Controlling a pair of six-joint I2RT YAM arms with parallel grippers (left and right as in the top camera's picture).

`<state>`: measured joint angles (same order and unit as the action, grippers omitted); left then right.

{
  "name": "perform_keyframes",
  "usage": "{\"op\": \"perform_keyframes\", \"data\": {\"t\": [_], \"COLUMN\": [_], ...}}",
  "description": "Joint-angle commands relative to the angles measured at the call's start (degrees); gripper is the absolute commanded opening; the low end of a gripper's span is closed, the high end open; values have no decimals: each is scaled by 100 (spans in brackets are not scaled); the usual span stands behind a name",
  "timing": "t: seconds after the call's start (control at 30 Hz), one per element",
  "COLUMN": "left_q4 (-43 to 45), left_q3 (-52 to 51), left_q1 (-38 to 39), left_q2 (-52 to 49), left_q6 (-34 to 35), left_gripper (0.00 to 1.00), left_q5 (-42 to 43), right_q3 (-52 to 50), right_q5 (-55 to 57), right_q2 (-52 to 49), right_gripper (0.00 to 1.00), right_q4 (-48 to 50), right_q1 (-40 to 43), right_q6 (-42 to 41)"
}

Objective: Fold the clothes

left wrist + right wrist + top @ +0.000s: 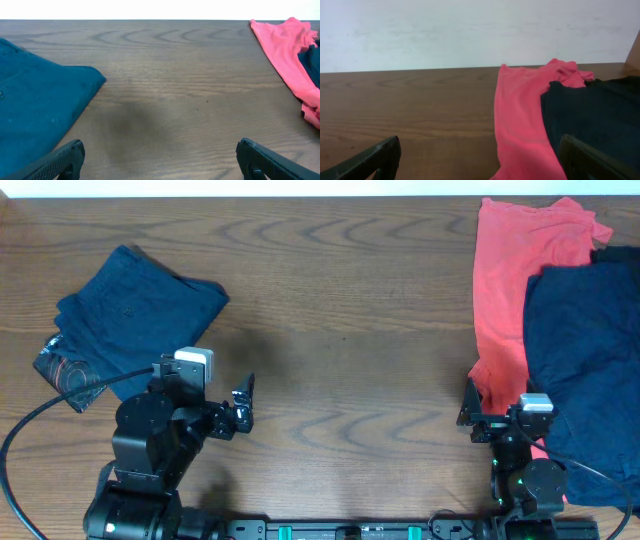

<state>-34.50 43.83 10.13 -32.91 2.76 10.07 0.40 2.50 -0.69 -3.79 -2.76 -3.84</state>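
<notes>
A folded dark blue garment (135, 320) lies at the left of the table, also in the left wrist view (35, 110). A pink-red shirt (520, 270) lies spread at the right, with a dark navy garment (590, 360) on top of it; both show in the right wrist view, the shirt (520, 115) and the navy garment (590, 115). My left gripper (243, 405) is open and empty over bare wood, right of the folded garment (160, 160). My right gripper (490, 420) is open and empty at the pink shirt's near edge (480, 160).
A patterned dark cloth (65, 370) peeks from under the folded garment at the far left. The wooden table (340, 330) runs between the two piles. A black cable (20, 440) loops at the left front.
</notes>
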Motion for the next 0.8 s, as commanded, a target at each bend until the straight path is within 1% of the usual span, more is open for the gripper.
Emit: {"op": "perform_keyframes", "data": {"t": [0.0,0.1,0.2,0.27,0.4,0.53,0.67,0.77], "left_q4": [9,11,87,315,1228,2155,3195,3770], "left_q3": [-151,-470,-1060,-1537,-2590,-3331,-3934,-4221], "left_q1": [-26,-173,-372,-483,-743,-960,-1145,-1235], "left_q2": [258,651,1213,1598,2369,2914,3178,3202], "left_q6": [-44,-321,-319,-319,-319,-321,-319,-321], "left_gripper": [98,98,98,98,98,98,98,98], "left_q5": [-79,-297,-330,-330,-330,-337,-483,-549], "right_q3": [-9,-9,-9,-9,-9,-9,-9,-9], "right_q5": [-42,-42,-42,-42,-42,-42,-42,-42], "right_q2": [37,37,37,37,37,37,37,37], "right_gripper": [99,99,99,99,99,99,99,99], "right_q4": [-26,-24,-26,-24,-26,-26,-24,-24], "right_q1": [28,28,28,28,28,28,28,28], "right_q6": [70,70,70,70,70,70,70,70]}}
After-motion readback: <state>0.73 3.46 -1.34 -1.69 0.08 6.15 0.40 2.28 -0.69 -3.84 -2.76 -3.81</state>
